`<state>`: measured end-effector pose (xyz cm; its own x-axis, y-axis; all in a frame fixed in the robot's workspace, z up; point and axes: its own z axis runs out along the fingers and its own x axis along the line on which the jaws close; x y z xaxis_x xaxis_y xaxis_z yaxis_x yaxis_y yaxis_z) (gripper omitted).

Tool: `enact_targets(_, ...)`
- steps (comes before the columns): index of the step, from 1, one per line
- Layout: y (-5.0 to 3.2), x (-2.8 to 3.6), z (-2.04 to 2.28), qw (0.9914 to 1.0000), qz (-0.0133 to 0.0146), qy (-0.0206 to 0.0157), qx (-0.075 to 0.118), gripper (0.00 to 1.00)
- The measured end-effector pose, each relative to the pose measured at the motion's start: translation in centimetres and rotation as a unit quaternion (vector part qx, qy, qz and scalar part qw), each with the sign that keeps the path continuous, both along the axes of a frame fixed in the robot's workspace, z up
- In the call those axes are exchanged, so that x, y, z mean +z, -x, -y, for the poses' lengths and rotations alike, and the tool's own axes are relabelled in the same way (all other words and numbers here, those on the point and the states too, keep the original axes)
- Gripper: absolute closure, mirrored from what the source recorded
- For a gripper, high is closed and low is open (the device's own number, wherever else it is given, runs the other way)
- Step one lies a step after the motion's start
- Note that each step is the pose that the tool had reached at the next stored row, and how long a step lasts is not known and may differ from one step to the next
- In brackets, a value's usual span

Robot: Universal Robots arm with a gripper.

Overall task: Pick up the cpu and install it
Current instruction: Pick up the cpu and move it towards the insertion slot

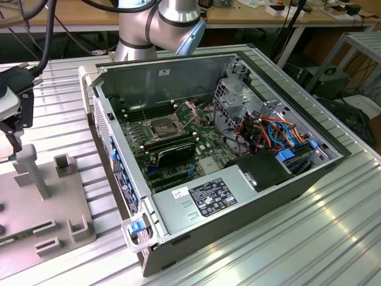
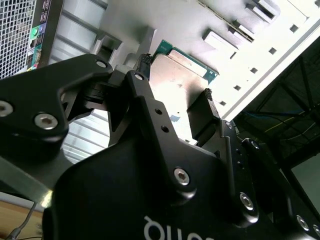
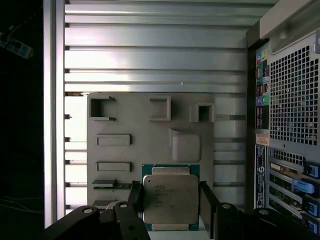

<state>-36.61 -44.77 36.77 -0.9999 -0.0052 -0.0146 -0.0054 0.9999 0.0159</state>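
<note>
A ribbed aluminium table (image 1: 333, 238) carries an open computer case (image 1: 178, 77) lying on its side, its motherboard facing up. The arm (image 1: 161, 24) rises behind the case. On the exterior view's left, just beside the case, sits a grey fixture plate (image 1: 53, 208) with raised blocks and shallow pockets. Inside the case, the dark square socket (image 1: 162, 127) lies with its metal frame swung up, well apart from the plate.

In both wrist views the gripper (image 3: 171, 195) is clamped narrow on the cpu (image 3: 170, 199). One of the black fingers (image 3: 136, 192) presses against each of two opposite edges. The cpu lies flat between them, silver-grey lid towards the first wrist camera, its green border showing around the lid. It hangs over the fixture plate, near the case's perforated rear panel (image 3: 292, 95).
</note>
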Motion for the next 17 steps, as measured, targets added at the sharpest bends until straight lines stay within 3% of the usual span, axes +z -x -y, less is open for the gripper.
enact_targets(8, -0.92, 0.00, 0.00, 1.00000, 0.0000, 0.0000, 0.000, 0.45)
enact_targets(17, -2.61, 0.00, 0.00, 1.00000, 0.0000, 0.0000, 0.000, 0.45)
